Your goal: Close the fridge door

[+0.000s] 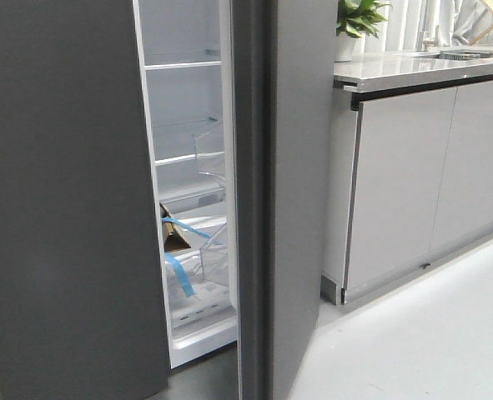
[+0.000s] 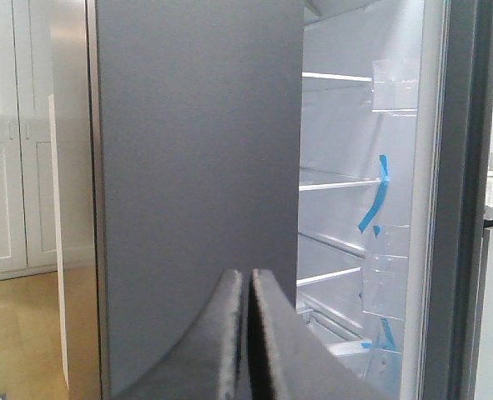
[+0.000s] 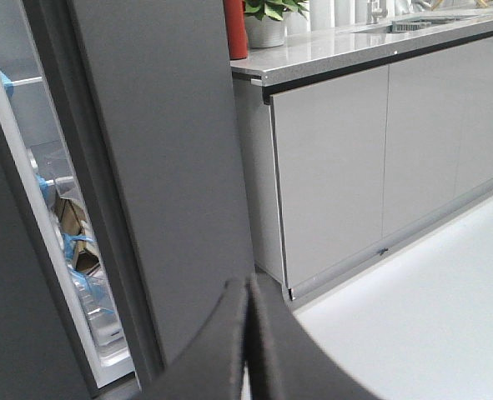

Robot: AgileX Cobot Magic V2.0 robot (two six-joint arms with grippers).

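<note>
The fridge door (image 1: 300, 167) is a tall dark-grey slab, standing partly open with its thick edge (image 1: 250, 208) towards the front view. Its white lining carries clear bins (image 1: 211, 154). Behind the gap are white shelves and blue tape (image 1: 179, 275). The other fridge door (image 1: 62, 192) on the left is shut. My left gripper (image 2: 248, 279) is shut and empty, facing that shut door (image 2: 196, 167) beside the gap. My right gripper (image 3: 248, 287) is shut and empty, close to the open door's outer face (image 3: 163, 150). Neither gripper shows in the front view.
Pale grey glossy cabinet doors (image 1: 396, 183) under a grey countertop (image 1: 413, 71) stand right of the fridge, with a potted plant (image 1: 354, 25) on top. A light floor (image 1: 430, 333) lies in front. White cupboards (image 2: 12, 142) stand left of the fridge.
</note>
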